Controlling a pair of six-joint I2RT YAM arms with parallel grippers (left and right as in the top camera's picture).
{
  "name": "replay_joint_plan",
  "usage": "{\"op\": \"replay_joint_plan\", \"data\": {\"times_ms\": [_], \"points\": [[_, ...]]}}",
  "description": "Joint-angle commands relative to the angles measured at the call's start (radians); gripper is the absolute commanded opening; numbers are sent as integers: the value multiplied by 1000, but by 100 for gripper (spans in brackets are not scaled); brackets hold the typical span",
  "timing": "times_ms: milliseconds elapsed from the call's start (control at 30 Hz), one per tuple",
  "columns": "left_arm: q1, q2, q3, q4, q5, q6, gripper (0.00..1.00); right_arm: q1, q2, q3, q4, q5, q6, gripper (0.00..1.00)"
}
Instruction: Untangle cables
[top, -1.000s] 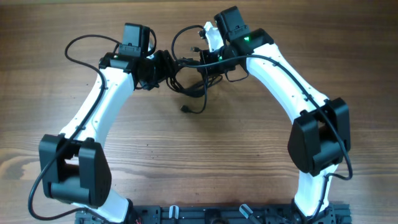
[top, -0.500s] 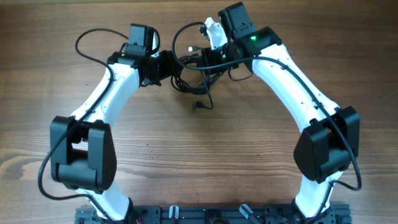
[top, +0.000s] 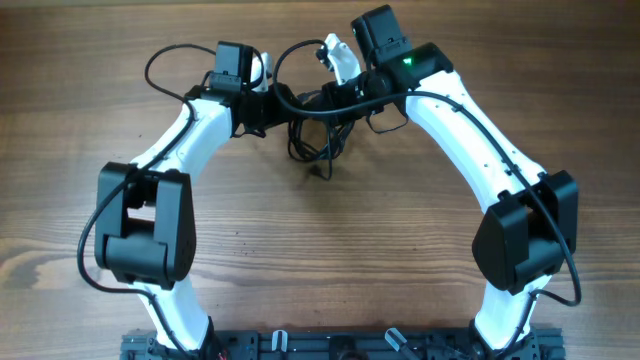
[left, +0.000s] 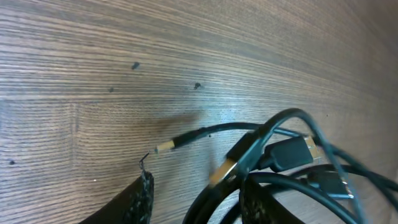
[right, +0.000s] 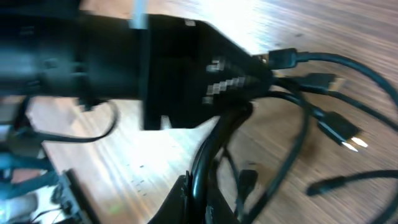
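Note:
The cables (top: 312, 132) are thin black cords looped in a small bundle at the far middle of the table, with one plug end (top: 322, 172) trailing toward me. My left gripper (top: 272, 104) is at the bundle's left side. In the left wrist view its fingers (left: 196, 200) stand apart, with cable strands (left: 280, 149) running between them beside the right finger. My right gripper (top: 336, 97) is at the bundle's right side. In the right wrist view its fingers (right: 202, 199) are shut on a black cable strand (right: 211, 149), and several plug ends (right: 339, 127) fan out beyond.
The left gripper's black body (right: 186, 62) fills the upper left of the right wrist view, close to my right fingers. The arms' own thicker black wires loop at the far left (top: 165, 62) and far middle (top: 290, 52). Wood table (top: 320, 250) lies all around.
My left arm has moved slightly right and down, closing on the bundle's left side. The trailing plug end has shifted slightly right. The right gripper has risen a little.

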Motion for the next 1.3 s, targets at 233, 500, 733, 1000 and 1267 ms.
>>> {"op": "replay_joint_plan", "data": {"times_ms": [233,500,733,1000,1267], "points": [[-14,13,-1,-2,149,20,43,-6,-104,6,53,-141,-34,4],[-23,13,-2,-4,273,20,44,-44,-108,6,69,-140,40,4],[-30,13,-2,54,422,20,45,-46,-108,6,70,-143,47,4],[-62,13,-2,82,337,-13,27,-46,-108,6,74,-160,51,4],[-113,13,-2,94,66,-233,23,-47,-108,6,102,-234,87,4]]}}
